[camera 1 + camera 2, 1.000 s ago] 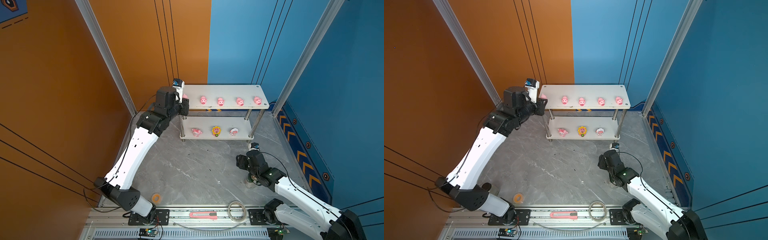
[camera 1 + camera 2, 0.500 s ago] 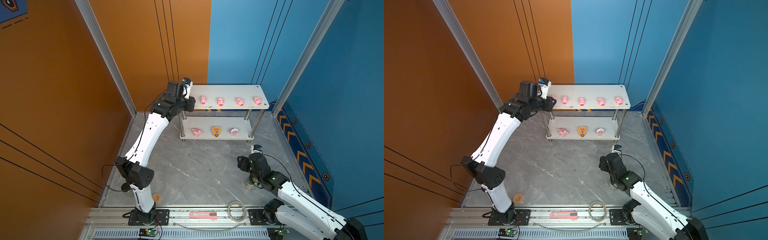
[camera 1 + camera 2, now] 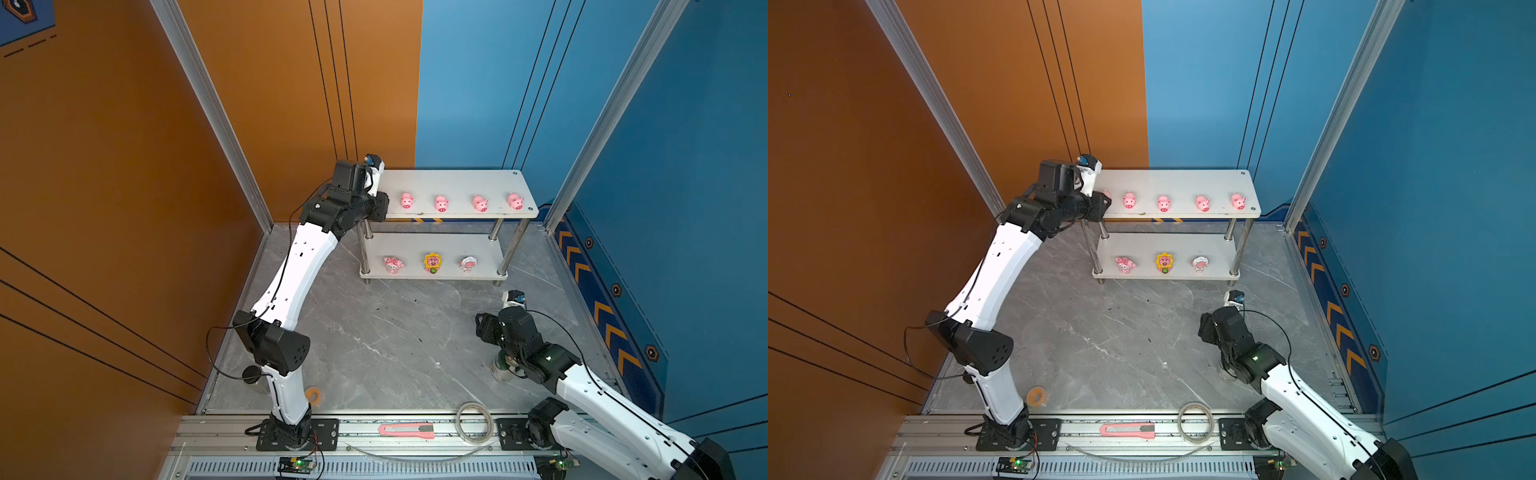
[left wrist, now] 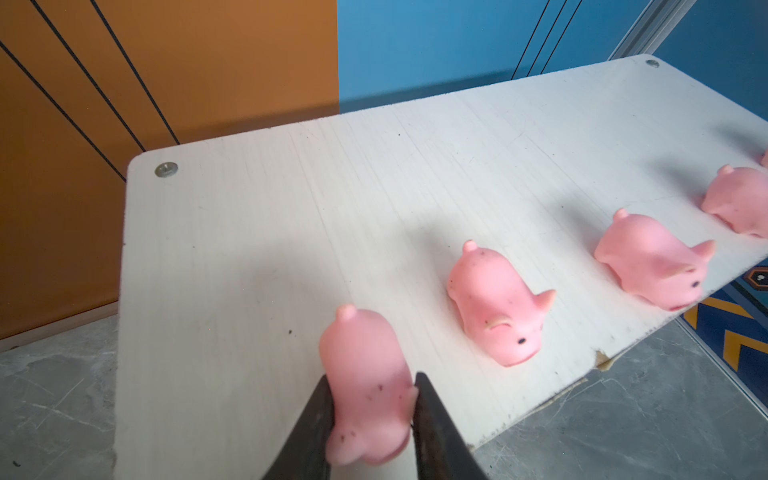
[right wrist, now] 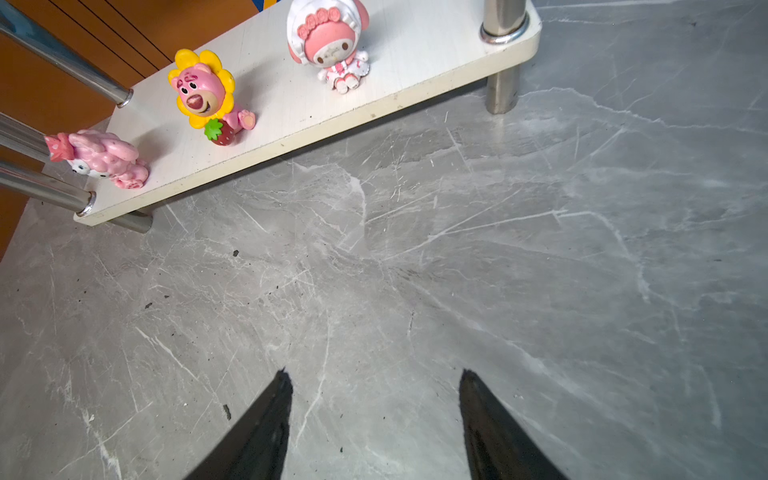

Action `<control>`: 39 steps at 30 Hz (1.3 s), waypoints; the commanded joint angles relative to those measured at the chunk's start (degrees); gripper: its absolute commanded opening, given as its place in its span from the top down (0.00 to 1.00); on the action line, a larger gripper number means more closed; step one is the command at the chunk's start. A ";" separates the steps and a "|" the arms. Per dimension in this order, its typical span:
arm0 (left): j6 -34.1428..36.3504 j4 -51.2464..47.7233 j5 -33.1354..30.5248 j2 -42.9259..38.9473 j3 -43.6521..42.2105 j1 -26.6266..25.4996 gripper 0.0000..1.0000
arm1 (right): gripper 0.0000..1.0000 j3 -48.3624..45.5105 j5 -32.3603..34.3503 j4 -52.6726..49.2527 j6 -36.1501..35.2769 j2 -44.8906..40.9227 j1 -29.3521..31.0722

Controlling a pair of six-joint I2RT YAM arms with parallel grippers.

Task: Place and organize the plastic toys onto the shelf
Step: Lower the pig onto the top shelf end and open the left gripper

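In both top views the shelf point(image 3: 457, 185) stands at the back of the grey surface point(image 3: 395, 340). Four pigs point(image 3: 441, 203) stand in a row along the front of its upper tier. The pink-white figurine point(image 3: 393, 264), the sunflower figurine point(image 3: 432, 262) and the white-pink figurine point(image 3: 468, 263) line the lower tier. The left end effector point(image 3: 381, 205) reaches over the upper tier's left end, just beside the row. In a top view a sliver of the fifth pig point(image 3: 1106, 193) shows at its tip. The right end effector point(image 3: 482, 326) hangs over the surface in front of the shelf's right end, apart from every toy.

The left wrist view shows the left end effector pinching the fifth pig by its sides between both dark fingers point(image 4: 320, 407), tail end away from the camera. The pig is at the front left part of the upper tier, next in line to the nearest of the four pigs. Whether it rests on the board cannot be told.

The right wrist view shows the right end effector spread wide with nothing between its fingers, only bare surface beneath. The three figurines on the lower tier lie well ahead of its tips.
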 commanded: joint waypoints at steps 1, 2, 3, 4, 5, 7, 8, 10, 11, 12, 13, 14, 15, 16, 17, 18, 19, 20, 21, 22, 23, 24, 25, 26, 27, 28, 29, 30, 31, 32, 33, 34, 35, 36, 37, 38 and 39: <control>1.52 -2.25 -2.47 0.94 2.02 0.66 0.68 | 0.35 -1.31 0.71 -5.14 1.14 0.33 0.27; 1.67 -2.20 -2.48 1.06 2.10 0.66 0.68 | 0.35 -1.28 0.66 -5.14 1.14 0.34 0.28; 1.81 -2.23 -2.64 1.16 2.10 0.67 0.68 | 0.35 -1.37 0.67 -5.22 1.10 0.33 0.28; 1.82 -2.23 -2.74 1.22 2.19 0.66 0.67 | 0.35 -1.32 0.54 -5.23 1.13 0.38 0.28; 1.90 -2.24 -2.79 1.34 2.19 0.73 0.65 | 0.35 -1.28 0.53 -5.17 1.14 0.35 0.28; 1.91 -2.20 -3.15 1.58 2.19 0.67 0.62 | 0.35 -1.29 0.53 -5.25 1.12 0.33 0.28; 1.98 -2.24 -3.35 1.66 2.26 0.66 0.61 | 0.35 -1.25 0.56 -5.36 1.07 0.34 0.28; 1.94 -2.24 -3.37 1.95 2.28 0.71 0.59 | 0.35 -1.28 0.55 -5.41 1.13 0.23 0.27; 1.93 -2.20 -3.31 1.99 2.28 0.74 0.58 | 0.35 -1.21 0.52 -5.37 1.15 0.11 0.26; 1.95 -2.24 -3.25 2.12 2.35 0.72 0.57 | 0.35 -1.26 0.58 -5.42 1.15 0.06 0.28; 1.98 -2.22 -3.35 2.24 2.39 0.67 0.54 | 0.35 -1.15 0.58 -5.36 1.15 0.11 0.23; 2.00 -2.22 -3.49 2.35 2.45 0.66 0.52 | 0.35 -1.16 0.57 -5.38 1.16 0.20 0.28; 2.05 -2.23 -3.61 2.38 2.49 0.68 0.50 | 0.35 -1.10 0.56 -5.39 1.15 0.18 0.28; 2.03 -2.24 -3.71 2.38 2.54 0.73 0.48 | 0.35 -1.10 0.46 -5.46 1.12 0.20 0.28; 2.17 -2.24 -3.86 2.42 2.62 0.73 0.47 | 0.35 -1.12 0.49 -5.51 1.14 0.20 0.29; 2.17 -2.17 -3.93 2.41 2.76 0.68 0.46 | 0.35 -1.08 0.49 -5.43 1.15 0.24 0.28; 2.15 -2.16 -3.97 2.37 2.88 0.74 0.45 | 0.35 -1.08 0.47 -5.47 1.13 0.30 0.28; 2.18 -2.24 -3.93 2.34 3.05 0.75 0.45 | 0.35 -1.08 0.49 -5.50 1.12 0.24 0.25; 2.24 -2.23 -3.99 2.33 3.20 0.75 0.44 | 0.35 -1.04 0.47 -5.39 1.14 0.33 0.28; 2.35 -2.23 -4.04 2.33 3.33 0.75 0.43 | 0.35 -1.00 0.45 -5.34 1.14 0.33 0.28; 2.32 -2.24 -4.13 2.25 3.49 0.74 0.42 | 0.35 -1.00 0.49 -5.37 1.14 0.33 0.28; 2.42 -2.20 -4.38 2.18 3.66 0.75 0.42 | 0.35 -1.00 0.49 -5.32 1.14 0.42 0.28; 2.38 -2.22 -4.49 2.15 3.85 0.75 0.41 | 0.35 -0.99 0.47 -5.27 1.14 0.48 0.28; 2.49 -2.27 -4.57 2.06 4.03 0.74 0.40 | 0.35 -0.99 0.49 -5.26 1.10 0.54 0.28; 2.49 -2.26 -4.71 1.93 4.25 0.73 0.40 | 0.35 -1.00 0.48 -5.28 1.14 0.52 0.28; 2.51 -2.24 -4.97 1.89 4.38 0.70 0.40 | 0.35 -0.99 0.46 -5.17 1.14 0.54 0.28; 2.56 -2.24 -5.09 1.69 4.55 0.75 0.39 | 0.35 -1.00 0.42 -5.23 1.14 0.51 0.28; 2.77 -2.24 -5.16 1.58 4.78 0.75 0.39 | 0.35 -0.98 0.35 -5.19 1.14 0.49 0.28; 2.85 -2.23 -5.28 1.46 5.04 0.80 0.38 | 0.35 -0.99 0.47 -5.17 1.06 0.50 0.28; 2.80 -2.24 -5.44 1.45 5.24 0.80 0.38 | 0.35 -1.00 0.51 -5.18 0.97 0.51 0.22; 2.94 -2.32 -5.53 1.32 5.51 0.77 0.37 | 0.35 -1.07 0.64 -5.12 0.88 0.66 0.26; 2.98 -2.25 -5.83 1.27 5.77 0.79 0.36 | 0.35 -1.00 0.57 -5.05 0.66 0.85 0.28; 2.98 -2.36 -6.06 1.06 5.99 0.75 0.36 | 0.35 -0.89 0.51 -5.12 0.54 1.02 0.24; 3.08 -2.40 -6.45 0.71 6.13 0.78 0.35 | 0.34 -0.64 0.49 -5.19 0.28 1.21 0.28; 3.01 -2.42 -6.88 0.21 6.15 0.86 0.35 | 0.34 -0.26 0.47 -5.41 -0.02 1.43 0.24; 2.98 -2.35 -7.25 -0.48 6.06 0.84 0.35 | 0.34 0.29 0.49 -5.78 -0.44 1.56 0.24; 2.89 -2.33 -7.39 -1.37 5.83 0.84 0.34 | 0.34 1.08 0.66 -6.24 -0.94 1.72 0.28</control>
